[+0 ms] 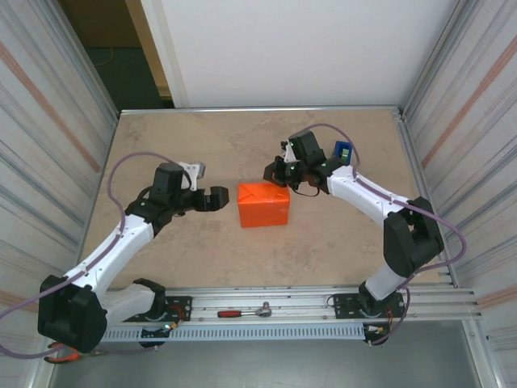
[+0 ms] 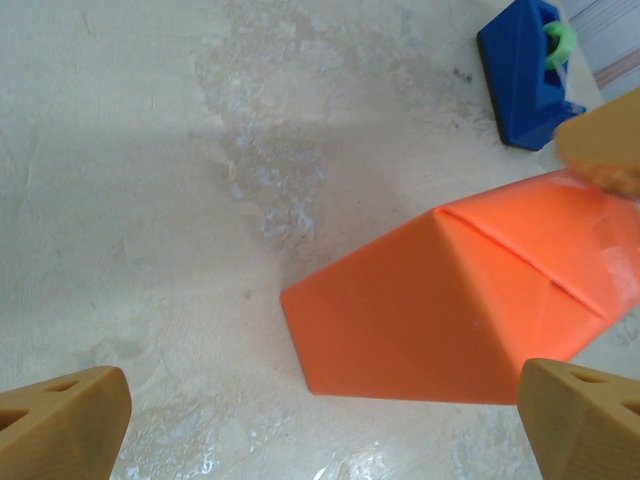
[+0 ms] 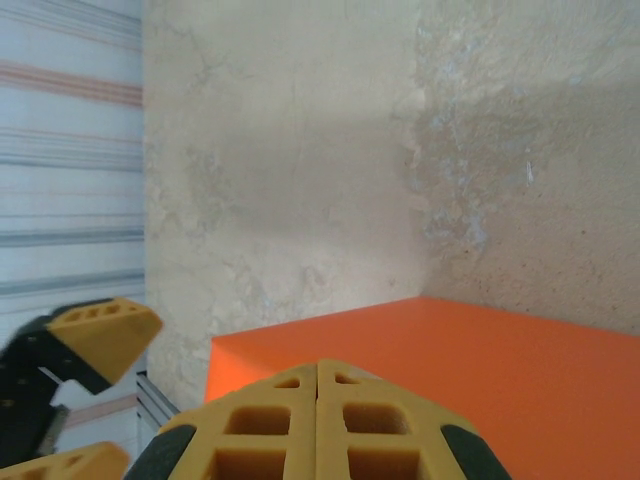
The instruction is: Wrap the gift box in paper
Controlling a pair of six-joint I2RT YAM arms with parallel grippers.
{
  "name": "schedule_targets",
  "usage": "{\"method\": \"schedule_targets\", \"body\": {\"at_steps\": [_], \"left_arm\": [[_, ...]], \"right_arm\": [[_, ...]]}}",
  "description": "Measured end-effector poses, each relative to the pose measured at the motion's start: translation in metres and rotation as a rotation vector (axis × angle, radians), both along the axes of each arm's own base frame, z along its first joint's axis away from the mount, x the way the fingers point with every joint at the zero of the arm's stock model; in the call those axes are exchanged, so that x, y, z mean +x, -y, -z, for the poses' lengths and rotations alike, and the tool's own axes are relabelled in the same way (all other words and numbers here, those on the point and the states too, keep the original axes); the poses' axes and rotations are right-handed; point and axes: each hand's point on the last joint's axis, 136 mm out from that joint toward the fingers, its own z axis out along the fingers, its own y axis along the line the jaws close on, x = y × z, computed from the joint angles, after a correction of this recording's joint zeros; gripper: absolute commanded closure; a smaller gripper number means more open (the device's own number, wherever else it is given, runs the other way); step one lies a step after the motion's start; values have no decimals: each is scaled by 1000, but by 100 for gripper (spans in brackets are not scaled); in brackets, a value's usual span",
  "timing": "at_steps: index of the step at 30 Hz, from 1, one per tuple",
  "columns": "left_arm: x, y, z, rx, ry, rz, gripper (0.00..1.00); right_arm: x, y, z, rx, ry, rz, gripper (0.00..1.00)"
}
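Mottled beige tabletop (image 1: 202, 259), paper (image 1: 263, 204) (orange, box-shaped) at centre; ribbed metal walls (image 1: 48, 121).

My work cell, viewed from above.
A beige, mottled tabletop (image 1: 194, 259) lies between ribbed metal side walls (image 1: 48, 121) bearing faint reddish stripes; a white panel (image 1: 307, 48) closes the back, a dark opening (image 1: 121, 65) sits beside it; lighting is even.

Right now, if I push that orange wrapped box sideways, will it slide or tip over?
Probably slide: the box sits low and flat-bottomed on the smooth table. It likely feels light for its size. The folded paper on its end could crease or dent if pressed.
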Motion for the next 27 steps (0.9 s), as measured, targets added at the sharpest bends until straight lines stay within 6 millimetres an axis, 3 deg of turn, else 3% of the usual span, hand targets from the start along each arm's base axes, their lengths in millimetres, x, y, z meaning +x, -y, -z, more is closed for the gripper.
{"method": "schedule_targets", "body": {"at_steps": [3,7,11,14,21,27], "left_arm": [[-5,-2,15,1,-28,-8,1],[-9,-3,30,-7,-53,-23,1],[-12,-4,44,-27,-67,-35,1],[-17,-4,56,-43,-83,-43,1],[-41,16,82,-64,-114,15,1],[-63,38,93,-43,-90,98,1]], "right_arm": [[2,13,-19,10,40,18,76],[1,38,-54,35,132,54,44],[-16,66,-59,21,184,87,27],[-34,85,-36,-24,168,101,22],[-91,119,47,-131,63,107,18],[-134,124,85,-143,48,78,14]]}}
